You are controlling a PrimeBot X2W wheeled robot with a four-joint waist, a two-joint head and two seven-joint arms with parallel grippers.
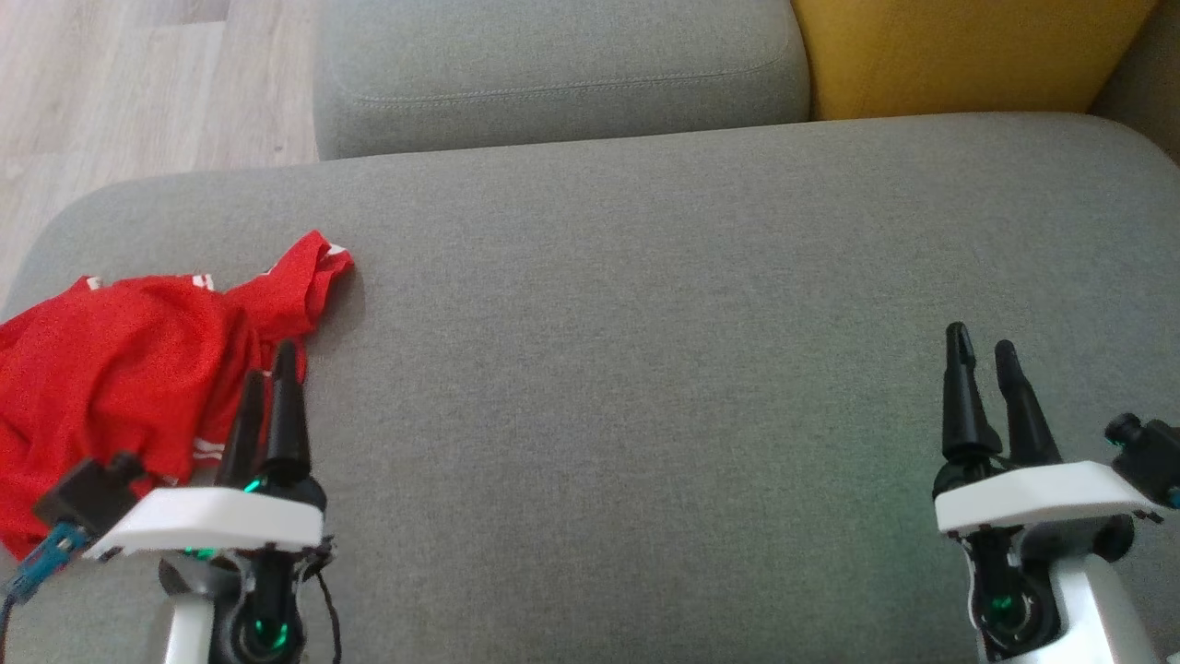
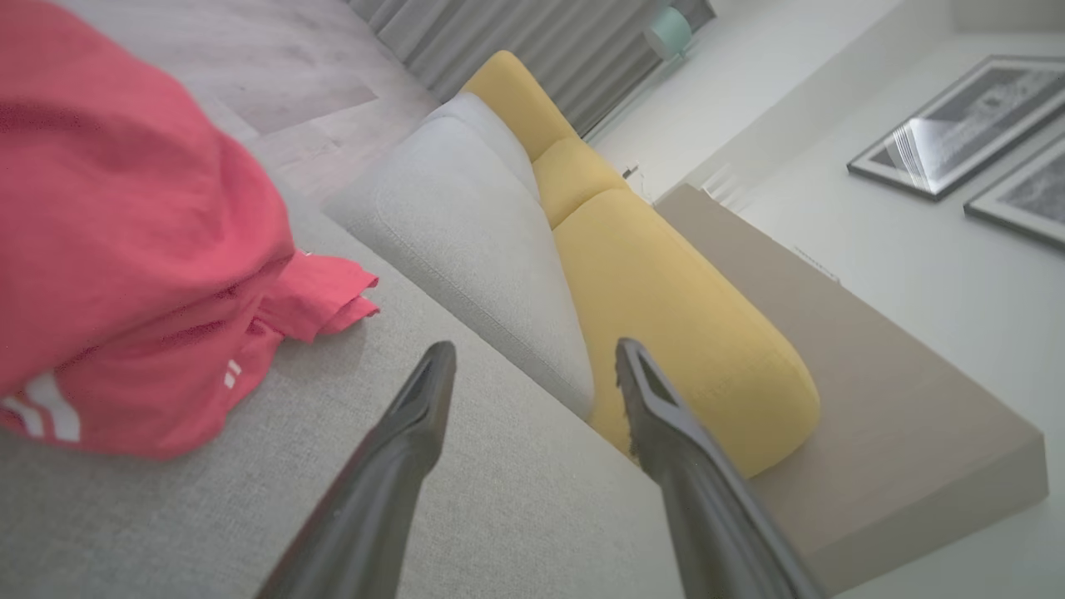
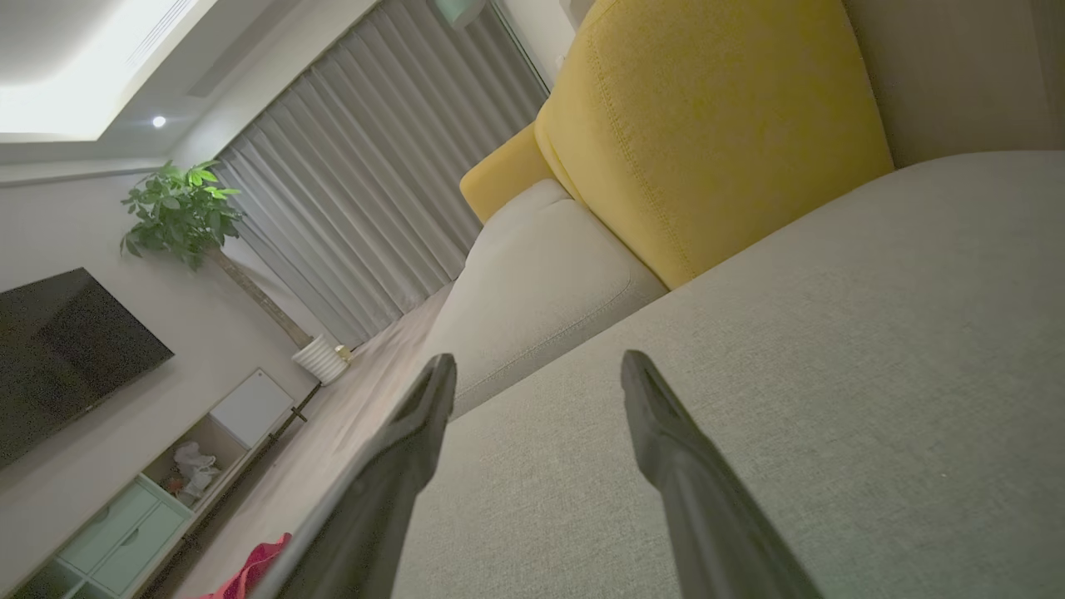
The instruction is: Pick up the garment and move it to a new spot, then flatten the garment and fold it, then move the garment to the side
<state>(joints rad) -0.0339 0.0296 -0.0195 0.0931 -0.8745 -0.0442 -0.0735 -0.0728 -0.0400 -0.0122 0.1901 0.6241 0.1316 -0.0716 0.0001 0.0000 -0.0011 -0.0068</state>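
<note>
garment: crumpled red fabric garment with white stripes (image 1: 120, 369) heaped at near left of wide grey fabric sofa seat (image 1: 645, 369) | left tool (image 1: 269, 364): spread wide, holding nothing, just beside garment's right edge | right tool (image 1: 979, 339): spread wide, holding nothing, near right, well apart from garment

Crumpled red garment (image 1: 120, 369) with white trim, heaped at the cushion's left edge, possibly a shirt
</note>
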